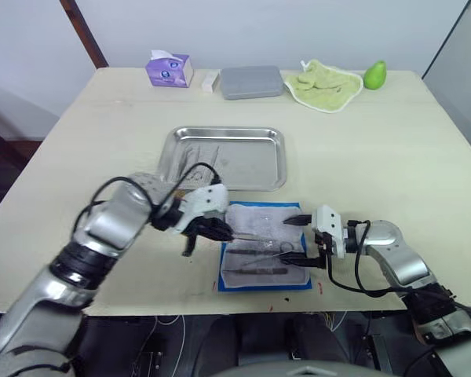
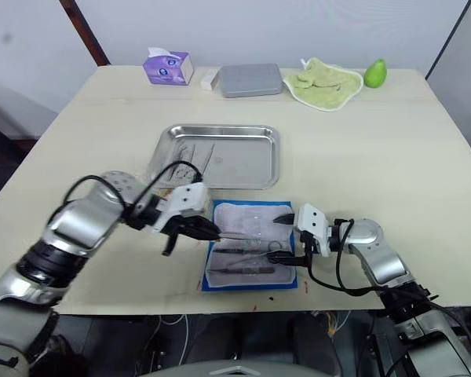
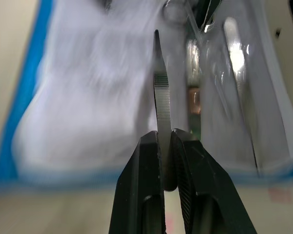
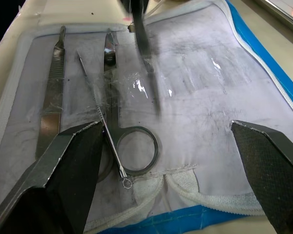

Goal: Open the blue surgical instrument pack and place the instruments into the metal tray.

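Beige tabletop (image 1: 377, 149) is carrying everything. Nearest, the blue surgical instrument pack (image 1: 264, 283) is lying open flat by the front edge, its grey-white lining showing; scissors (image 4: 118, 122), a flat tool (image 4: 51, 97) and a thin probe (image 4: 100, 117) are resting inside it. The left gripper (image 1: 224, 232) is pinching a slender ribbed instrument (image 3: 161, 97) between its closed fingers, holding it over the pack. The right gripper (image 1: 298, 239) is sitting at the pack's right edge with its fingers spread wide apart. Farther back, the metal tray (image 1: 173, 145) is lying with a few thin tools (image 1: 198, 153) at its left side. Along the far edge are standing a purple tissue box (image 1: 169, 69), a grey box (image 1: 251, 81), a green cloth (image 1: 323, 85) and a green fruit (image 1: 375, 75).
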`<state>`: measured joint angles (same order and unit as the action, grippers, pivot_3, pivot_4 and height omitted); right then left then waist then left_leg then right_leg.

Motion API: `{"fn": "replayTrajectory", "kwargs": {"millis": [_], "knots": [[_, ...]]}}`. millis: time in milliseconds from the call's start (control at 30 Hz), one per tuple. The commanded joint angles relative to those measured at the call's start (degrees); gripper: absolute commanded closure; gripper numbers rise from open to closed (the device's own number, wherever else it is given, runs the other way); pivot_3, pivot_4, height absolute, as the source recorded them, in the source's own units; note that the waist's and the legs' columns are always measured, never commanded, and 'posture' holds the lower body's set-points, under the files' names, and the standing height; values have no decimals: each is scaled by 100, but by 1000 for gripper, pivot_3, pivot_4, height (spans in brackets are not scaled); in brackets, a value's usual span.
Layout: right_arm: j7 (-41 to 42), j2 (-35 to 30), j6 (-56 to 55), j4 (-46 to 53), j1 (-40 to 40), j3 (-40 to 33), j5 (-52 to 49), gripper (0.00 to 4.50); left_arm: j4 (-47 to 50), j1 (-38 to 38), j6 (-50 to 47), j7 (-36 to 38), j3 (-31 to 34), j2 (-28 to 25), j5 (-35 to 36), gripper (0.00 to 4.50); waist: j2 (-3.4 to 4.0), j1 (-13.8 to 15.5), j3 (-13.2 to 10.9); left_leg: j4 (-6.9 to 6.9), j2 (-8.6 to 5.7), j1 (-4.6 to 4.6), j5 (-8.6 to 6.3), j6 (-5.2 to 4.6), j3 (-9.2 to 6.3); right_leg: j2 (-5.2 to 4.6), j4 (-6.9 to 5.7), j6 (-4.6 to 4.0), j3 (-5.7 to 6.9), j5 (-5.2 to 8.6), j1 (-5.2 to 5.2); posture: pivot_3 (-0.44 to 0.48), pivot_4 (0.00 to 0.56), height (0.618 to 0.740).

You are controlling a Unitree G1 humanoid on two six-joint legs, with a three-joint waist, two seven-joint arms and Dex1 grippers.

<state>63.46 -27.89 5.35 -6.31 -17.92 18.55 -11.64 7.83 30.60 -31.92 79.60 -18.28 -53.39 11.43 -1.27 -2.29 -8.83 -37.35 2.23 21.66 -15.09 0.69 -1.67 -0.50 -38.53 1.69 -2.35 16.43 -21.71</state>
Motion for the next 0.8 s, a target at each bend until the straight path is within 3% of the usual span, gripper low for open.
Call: {"fn": "replayTrajectory", "kwargs": {"millis": [33, 267, 533, 667, 800], "knots": [[-49, -117, 322, -528, 216, 283, 440, 0, 151, -172, 209, 99, 412, -248, 172, 4459, -1, 7, 1, 0, -1, 0, 0, 0, 2, -1, -1, 1, 0, 1, 0, 0, 150, 740], [-11, -132, 303, -557, 202, 272, 427, 0, 156, -635, 457, 110, 863, -510, 344, 4459, -1, 5, 1, 0, -1, 0, 0, 0, 3, -1, -1, 1, 0, 0, 0, 0, 150, 740], [46, -166, 268, -594, 175, 257, 420, 0, 283, -1351, 603, 89, 1965, -704, 1004, 4459, -1, 13, 1, 0, 0, -1, 0, 0, 4, -6, -1, 1, 1, 1, 0, 0, 150, 740], [72, -164, 249, -628, 150, 252, 418, 0, 376, -1573, 308, -244, 2478, -571, 1346, 4459, -1, 15, 1, 0, 0, -1, 0, 0, 3, -7, -1, 1, 0, 1, 0, 0, 150, 740], [95, -159, 236, -655, 119, 245, 415, 0, 578, -1692, -276, -1027, 3017, -184, 1752, 4459, -2, 16, 1, 0, 0, -2, 0, 0, -3, -9, -2, 1, 1, 0, 0, 0, 150, 740]]}}
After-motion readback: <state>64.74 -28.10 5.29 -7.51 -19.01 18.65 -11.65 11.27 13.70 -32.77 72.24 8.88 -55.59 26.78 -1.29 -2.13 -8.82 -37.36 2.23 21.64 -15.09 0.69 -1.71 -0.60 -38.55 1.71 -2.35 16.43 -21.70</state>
